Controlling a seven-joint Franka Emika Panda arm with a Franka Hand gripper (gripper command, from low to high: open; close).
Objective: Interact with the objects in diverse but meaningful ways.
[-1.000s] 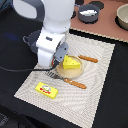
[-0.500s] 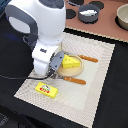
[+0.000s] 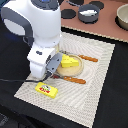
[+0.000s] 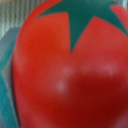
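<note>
A red tomato [image 4: 70,75] with a green star top fills the wrist view, right up against the camera. A teal finger edge [image 4: 9,85] shows beside it. My gripper [image 3: 50,69] hangs low over the woven placemat, just off the tan plate [image 3: 76,73] toward the exterior view's left, and is closing around the tomato, which the hand hides in the exterior view. The yellow holed cheese wedge [image 3: 70,61] sits on the plate. The flat yellow labelled box [image 3: 46,90] lies on the mat near its front corner. The grey pot [image 3: 88,12] stands at the back.
Wooden-handled cutlery lies beside the plate, one piece behind it [image 3: 90,58] and one in front of it [image 3: 75,80]. The beige placemat [image 3: 97,95] lies on a black table. A pale bowl [image 3: 123,17] and dark round discs [image 3: 67,13] sit at the back.
My arm has shifted toward the exterior view's left and a little nearer, taking the gripper lower beside the plate. The cheese and the box have not moved.
</note>
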